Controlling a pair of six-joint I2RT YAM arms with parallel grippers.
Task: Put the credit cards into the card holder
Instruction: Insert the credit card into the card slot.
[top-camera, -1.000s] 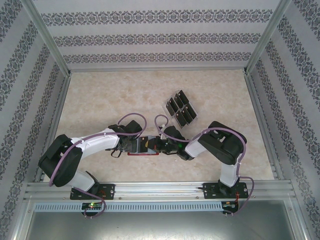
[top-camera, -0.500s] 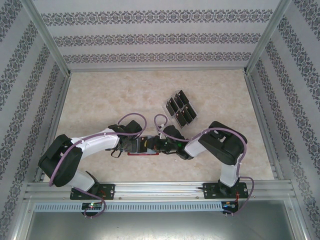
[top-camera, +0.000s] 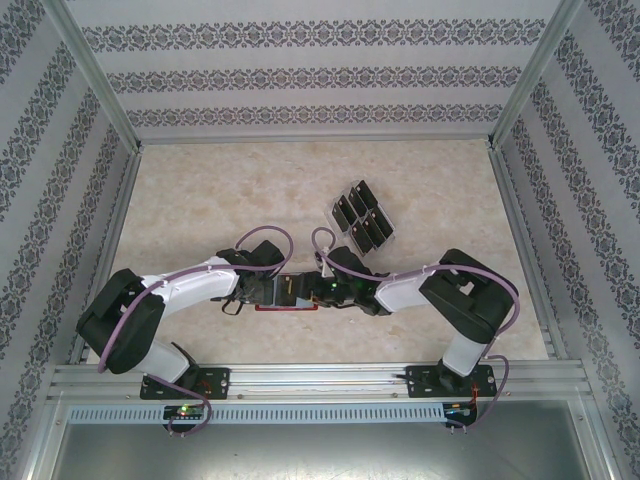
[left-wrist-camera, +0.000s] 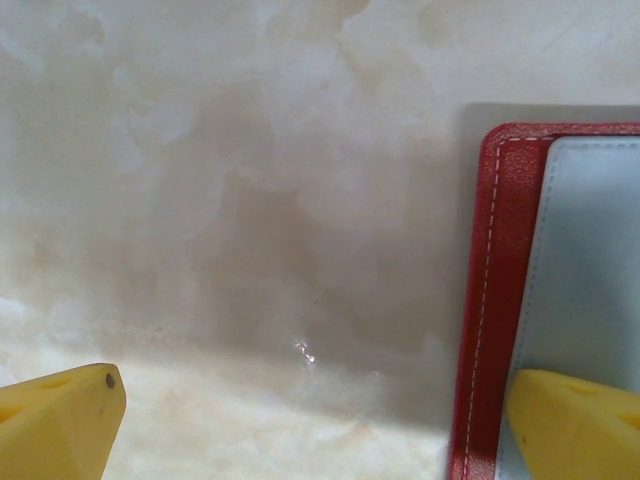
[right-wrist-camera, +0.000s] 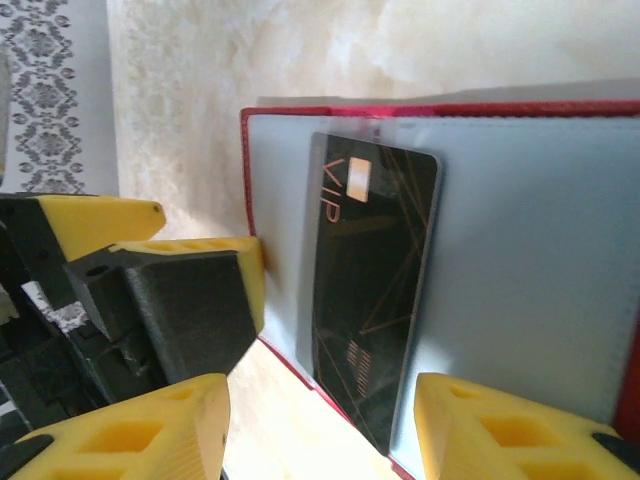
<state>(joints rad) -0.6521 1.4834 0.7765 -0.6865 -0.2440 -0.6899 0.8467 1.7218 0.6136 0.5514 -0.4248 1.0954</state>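
- One black credit card lies on the grey lining of the open red card holder. How far it is tucked under a pocket lip I cannot tell.
- Right gripper straddles the card's near end. Its jaws are partly spread with a gap on either side and pinch nothing, so the card appears to rest in the holder unaided.
- Left gripper stands at the holder's opposite edge with its jaws spread wide. One fingertip sits over the holder's stitched border, seemingly pinning it flat and open so a card can slide in.
- More cards stand in a clear rack beyond the holder, apart from it, so the job looks far from finished.
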